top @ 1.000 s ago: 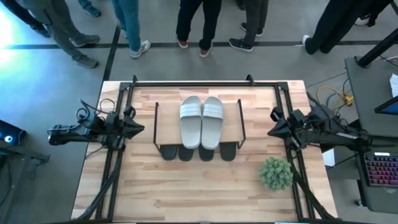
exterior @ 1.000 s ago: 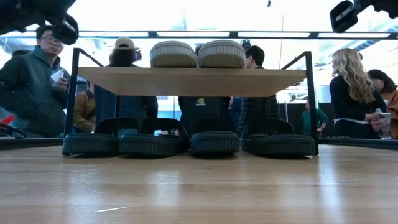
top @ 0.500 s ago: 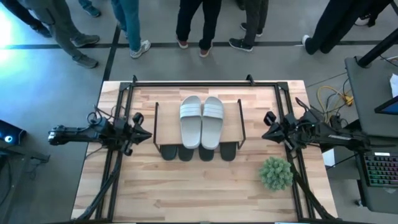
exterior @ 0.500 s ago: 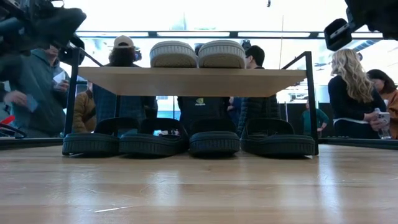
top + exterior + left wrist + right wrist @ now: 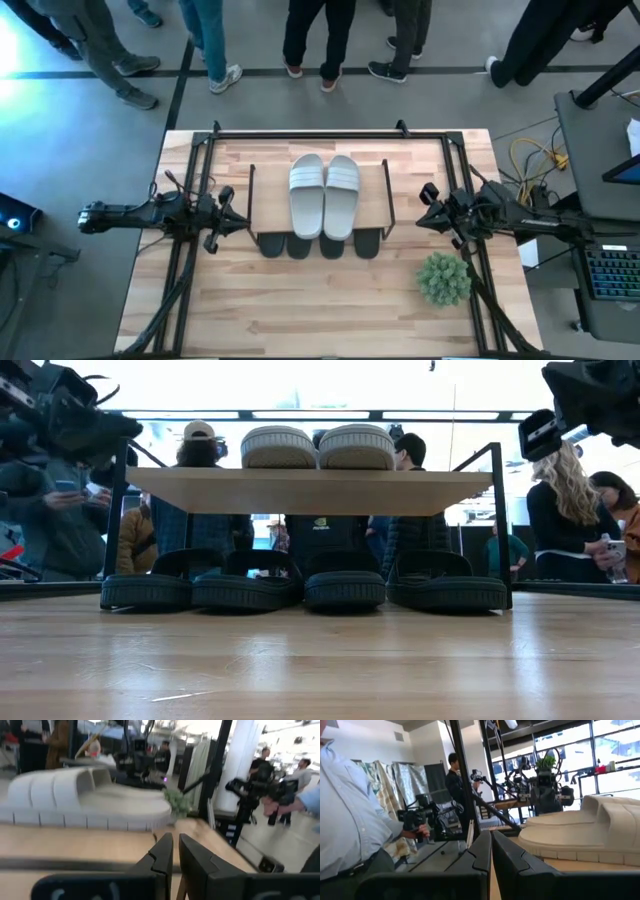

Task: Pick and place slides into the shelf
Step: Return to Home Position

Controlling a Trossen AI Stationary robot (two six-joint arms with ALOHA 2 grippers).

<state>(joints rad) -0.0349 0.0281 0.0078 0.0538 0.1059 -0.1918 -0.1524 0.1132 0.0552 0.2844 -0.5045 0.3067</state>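
Wooden tabletop [image 5: 330,300], crowd standing behind it. Shelf [image 5: 310,490] sits mid-table: two pale grey slides [image 5: 323,195] side by side on its top board, four black slides [image 5: 300,588] in a row underneath. Left gripper [image 5: 232,215] hangs beside the shelf's left end, right gripper [image 5: 425,215] beside its right end, both with fingers together, gripping nothing.

Two pale grey-white slides [image 5: 307,195] have ribbed straps; four black slides [image 5: 245,590] are plain. The shelf [image 5: 310,491] is light wood with black legs. Pale wood-grain table [image 5: 300,310]; green plant [image 5: 444,277].
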